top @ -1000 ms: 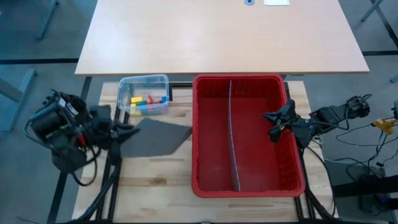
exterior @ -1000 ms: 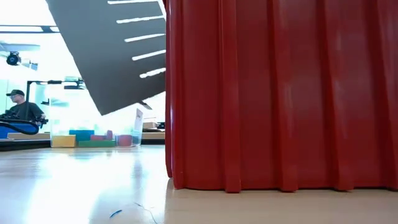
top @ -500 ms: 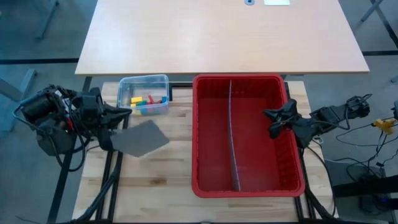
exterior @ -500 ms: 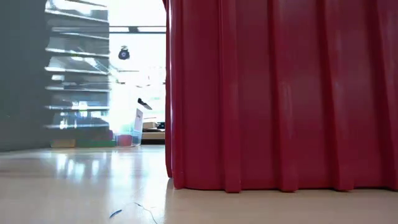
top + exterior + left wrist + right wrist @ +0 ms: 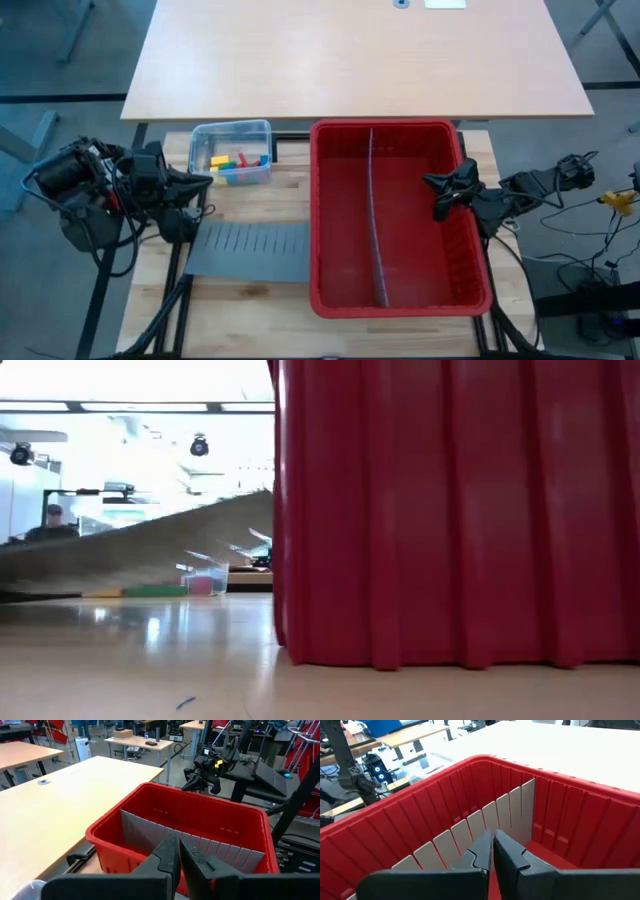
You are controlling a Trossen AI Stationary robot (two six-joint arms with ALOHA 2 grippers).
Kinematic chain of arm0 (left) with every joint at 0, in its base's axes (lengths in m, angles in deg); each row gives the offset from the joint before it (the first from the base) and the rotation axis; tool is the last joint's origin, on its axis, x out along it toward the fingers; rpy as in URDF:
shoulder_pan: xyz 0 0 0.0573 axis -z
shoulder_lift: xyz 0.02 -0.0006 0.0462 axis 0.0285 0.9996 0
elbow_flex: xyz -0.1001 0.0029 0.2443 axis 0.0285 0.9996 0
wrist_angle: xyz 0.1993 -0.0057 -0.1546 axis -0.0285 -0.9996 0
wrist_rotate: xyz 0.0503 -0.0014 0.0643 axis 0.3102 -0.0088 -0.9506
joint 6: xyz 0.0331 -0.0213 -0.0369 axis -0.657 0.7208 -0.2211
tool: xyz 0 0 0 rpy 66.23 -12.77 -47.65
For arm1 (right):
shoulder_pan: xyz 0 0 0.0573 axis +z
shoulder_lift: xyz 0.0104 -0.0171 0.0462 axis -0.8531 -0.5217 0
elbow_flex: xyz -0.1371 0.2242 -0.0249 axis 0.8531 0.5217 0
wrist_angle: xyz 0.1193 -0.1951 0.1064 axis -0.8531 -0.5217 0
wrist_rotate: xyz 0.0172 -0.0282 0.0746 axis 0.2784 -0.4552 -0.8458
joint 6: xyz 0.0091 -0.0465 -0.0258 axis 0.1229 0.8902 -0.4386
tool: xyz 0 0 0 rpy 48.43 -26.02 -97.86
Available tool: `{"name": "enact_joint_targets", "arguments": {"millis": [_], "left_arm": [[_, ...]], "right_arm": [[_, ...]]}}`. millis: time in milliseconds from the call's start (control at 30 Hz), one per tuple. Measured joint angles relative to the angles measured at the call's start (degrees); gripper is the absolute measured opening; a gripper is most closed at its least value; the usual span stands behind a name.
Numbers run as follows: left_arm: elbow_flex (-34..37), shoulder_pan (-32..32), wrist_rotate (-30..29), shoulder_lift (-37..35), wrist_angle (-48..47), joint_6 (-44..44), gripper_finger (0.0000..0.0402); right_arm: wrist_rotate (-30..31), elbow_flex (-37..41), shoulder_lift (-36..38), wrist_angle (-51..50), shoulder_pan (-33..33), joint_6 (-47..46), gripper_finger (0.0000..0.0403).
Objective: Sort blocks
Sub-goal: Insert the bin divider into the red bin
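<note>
Red, yellow, green and blue blocks point(image 5: 238, 162) lie in a small clear tub point(image 5: 232, 130) at the table's far left. My left gripper point(image 5: 205, 182) is shut and holds nothing; it hovers just near of the tub and, in its wrist view point(image 5: 179, 851), points at the red bin point(image 5: 318, 215). My right gripper point(image 5: 436, 196) is also shut with nothing in it, and hangs over the bin's right half point(image 5: 492, 845). A grey slotted panel point(image 5: 250, 250) hangs tilted above the table by the bin's left wall. In the low view the panel point(image 5: 150, 540) slants, its bin-side edge higher.
A grey divider point(image 5: 374, 200) stands lengthwise in the bin, splitting it into left and right halves. A large light table point(image 5: 350, 60) sits beyond the work table. Cables and arm gear crowd the right edge point(image 5: 580, 190).
My left gripper has drawn back toward the far-left and rolled, staying shut. The grey panel, which hung tilted in the air in front of it, has turned over and still hangs tilted above the table beside the bin's left wall.
</note>
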Motion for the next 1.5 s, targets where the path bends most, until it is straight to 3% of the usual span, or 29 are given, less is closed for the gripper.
{"name": "enact_joint_targets", "arguments": {"millis": [233,567,767,900,1167,1500], "left_arm": [[0.9,-0.3,1.7,0.7,0.0,1.5,0.0025],[9.3,-0.3,2.9,0.3,0.0,11.2,0.0177],[11.1,-0.3,10.4,1.6,0.0,11.7,0.0244],[12.7,-0.3,16.6,3.6,-0.1,13.0,0.0258],[17.4,-0.3,29.9,11.0,0.0,11.5,0.0248],[30.0,-0.2,38.3,20.8,4.8,19.2,0.0286]], "right_arm": [[0.0,0.0,0.0,0.1,0.0,0.7,0.0000],[0.0,0.0,0.0,-0.3,0.0,0.8,0.0000],[0.0,0.0,0.0,-0.6,0.0,0.7,0.0000],[0.0,0.0,0.0,-0.8,0.0,0.6,0.0000],[1.6,0.0,0.0,-1.1,-0.1,0.4,0.0000],[2.0,0.0,0.0,-1.1,-0.3,-0.7,0.0000]]}}
